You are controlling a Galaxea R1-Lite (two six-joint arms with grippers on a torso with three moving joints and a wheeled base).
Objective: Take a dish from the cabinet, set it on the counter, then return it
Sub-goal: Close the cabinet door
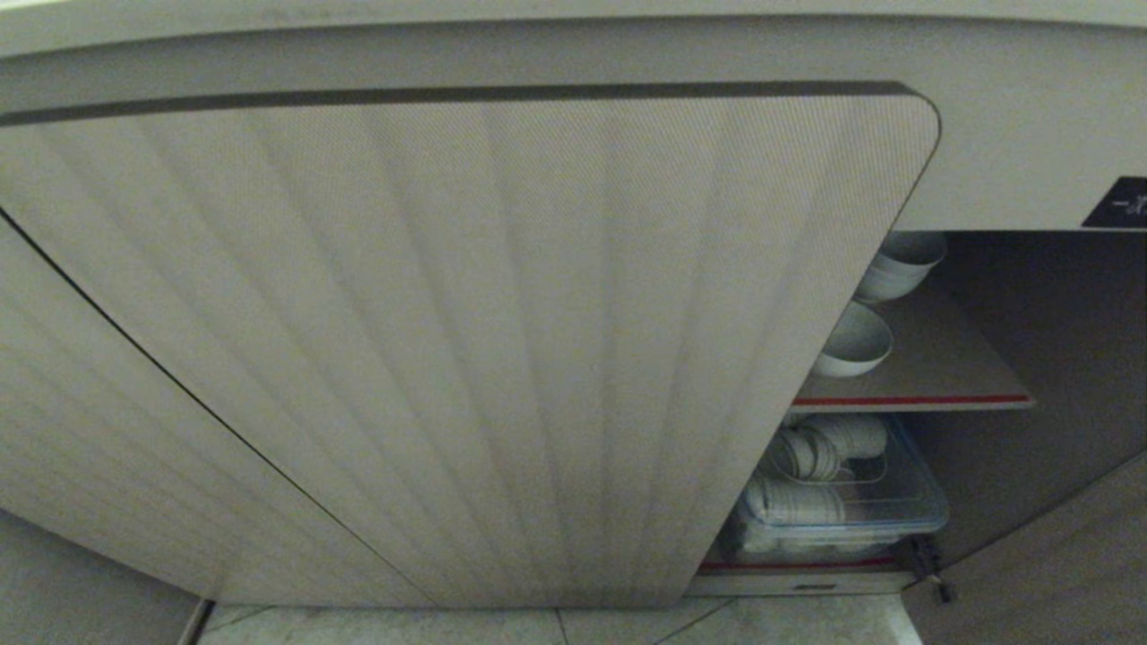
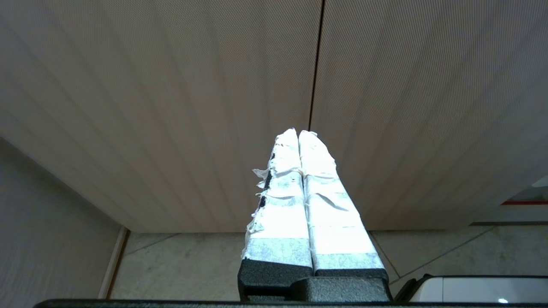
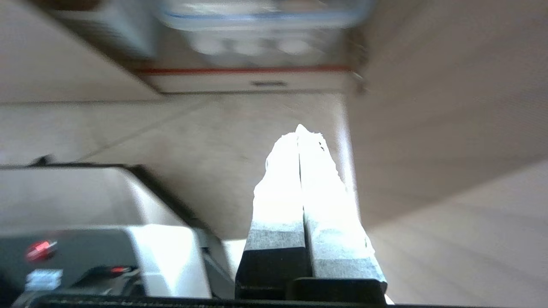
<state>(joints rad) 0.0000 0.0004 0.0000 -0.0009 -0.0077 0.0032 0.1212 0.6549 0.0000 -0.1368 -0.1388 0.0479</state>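
A ribbed beige cabinet door (image 1: 466, 358) hangs closest to the head camera and fills most of that view; past its edge at 3 o'clock the cabinet (image 1: 1013, 161) stands open. On the red-edged upper shelf (image 1: 932, 385) a single white bowl (image 1: 856, 340) sits at the shelf's front left, partly hidden by the door, with a stack of white bowls (image 1: 901, 264) behind it at about 1 o'clock. Below the shelf, a clear plastic bin (image 1: 896, 515) holds more white dishes.

The left claw (image 2: 298, 133) has its taped fingers pressed together, empty, pointing at the seam between two closed doors (image 2: 317, 64) above the tiled floor (image 2: 184, 265).

The right claw (image 3: 299, 130) is likewise pressed together and empty, low over the floor, with the cabinet's bottom edge and the bin blurred at 12 o'clock.
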